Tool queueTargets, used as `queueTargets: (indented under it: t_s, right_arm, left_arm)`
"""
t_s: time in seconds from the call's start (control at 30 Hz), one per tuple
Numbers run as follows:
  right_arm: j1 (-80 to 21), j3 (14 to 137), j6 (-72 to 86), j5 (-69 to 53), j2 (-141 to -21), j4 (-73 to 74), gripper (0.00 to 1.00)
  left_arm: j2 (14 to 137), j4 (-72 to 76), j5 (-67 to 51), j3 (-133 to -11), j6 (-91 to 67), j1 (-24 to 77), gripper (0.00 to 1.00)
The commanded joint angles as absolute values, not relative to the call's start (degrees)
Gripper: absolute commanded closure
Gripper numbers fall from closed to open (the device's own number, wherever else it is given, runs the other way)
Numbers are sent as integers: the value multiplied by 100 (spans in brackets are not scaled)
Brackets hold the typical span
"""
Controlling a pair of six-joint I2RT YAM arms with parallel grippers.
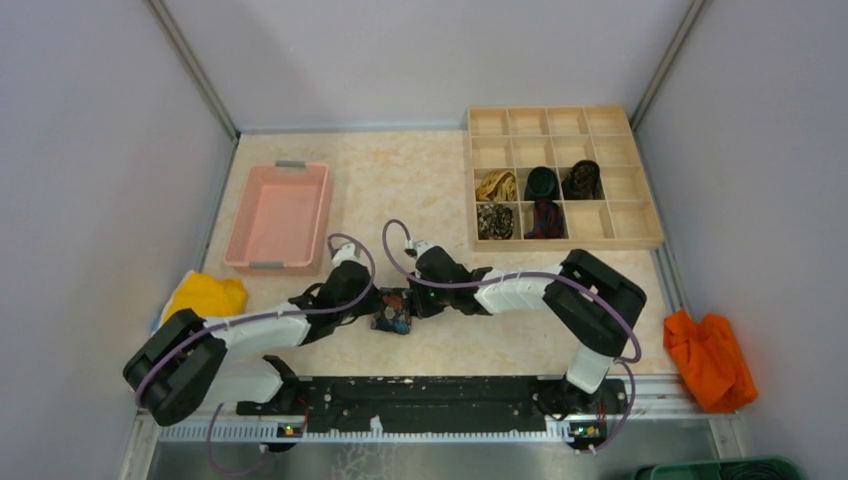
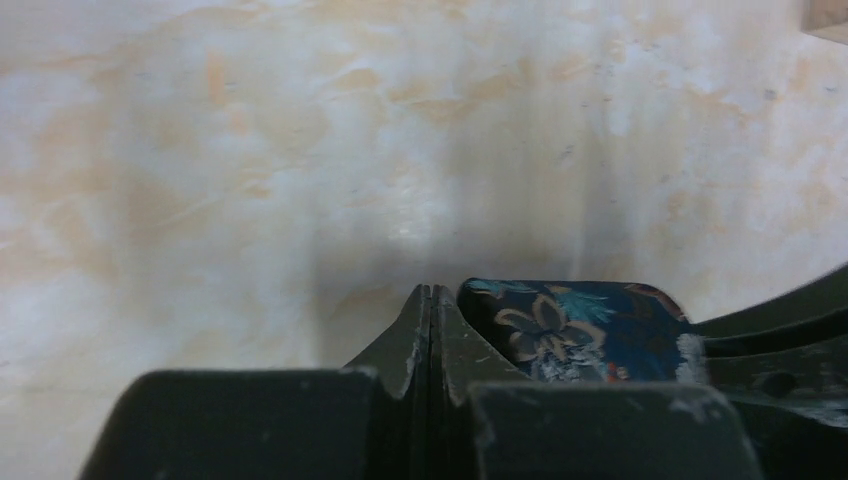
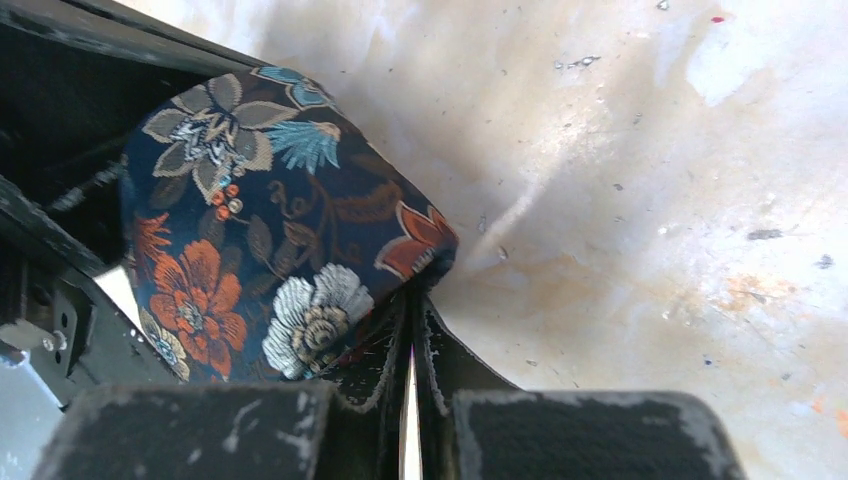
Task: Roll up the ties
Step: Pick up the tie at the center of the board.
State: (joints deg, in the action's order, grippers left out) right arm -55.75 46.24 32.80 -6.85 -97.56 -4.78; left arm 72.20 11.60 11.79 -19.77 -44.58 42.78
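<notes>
**Top view.** We see a floral tie (image 1: 392, 310), rolled into a small coil, lying on the marbled table (image 1: 420, 170) at 6 o'clock, close to the near edge and between the two grippers. The left gripper (image 1: 371, 303) meets it from 9 o'clock and the right gripper (image 1: 413, 300) from 3 o'clock. We cannot tell from this view whether either touches it. At 1 o'clock stands a wooden divided tray (image 1: 635, 220). It holds five rolled ties (image 1: 542, 182), three in the third row from the far side and two in the nearest row, each in its own compartment. A pink bin (image 1: 280, 215) sits at 10 o'clock, a yellow cloth (image 1: 205, 296) at 8 o'clock by the table's left edge, and an orange cloth (image 1: 710, 358) at 4 o'clock.

**Left wrist view.** We find the left gripper (image 2: 431, 295) clenched, its fingers flat against each other with nothing between them. The floral tie (image 2: 570, 325) lies just beside them at 3 o'clock.

**Right wrist view.** The right gripper (image 3: 412, 300) is likewise clenched, with only a hairline of table showing between its fingers. The floral tie (image 3: 270, 230) sits at 10 o'clock of the tips, its edge against them.
</notes>
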Motion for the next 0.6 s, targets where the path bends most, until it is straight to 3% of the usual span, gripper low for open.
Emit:
queueTargets:
  t_s: [0.0, 0.1, 0.23, 0.33, 0.4, 0.57]
  right_arm:
    - [-5599, 4533, 3062, -135, -9331, -260, 96]
    - [-5485, 4092, 3064, 197, -8903, -163, 87]
    - [-5033, 3439, 3211, -305, -8291, -544, 63]
    - [-4645, 2985, 3386, -971, -7820, -1238, 29]
    - [-4497, 2905, 3425, -1219, -7683, -1555, 17]
    - [-4389, 3172, 3357, -1640, -7927, -1818, 16]
  left_arm:
    - [6861, -785, 2379, -2126, -4923, 4315, 100]
    - [6347, -1603, 2869, -2392, -5151, 4324, 100]
    - [5270, -2082, 2814, -2812, -4801, 4361, 100]
    - [4639, -2241, 2629, -3058, -4593, 4428, 100]
    - [4337, -2004, 2128, -3058, -4314, 4438, 100]
    - [4357, -1038, 1075, -2607, -4103, 4447, 100]
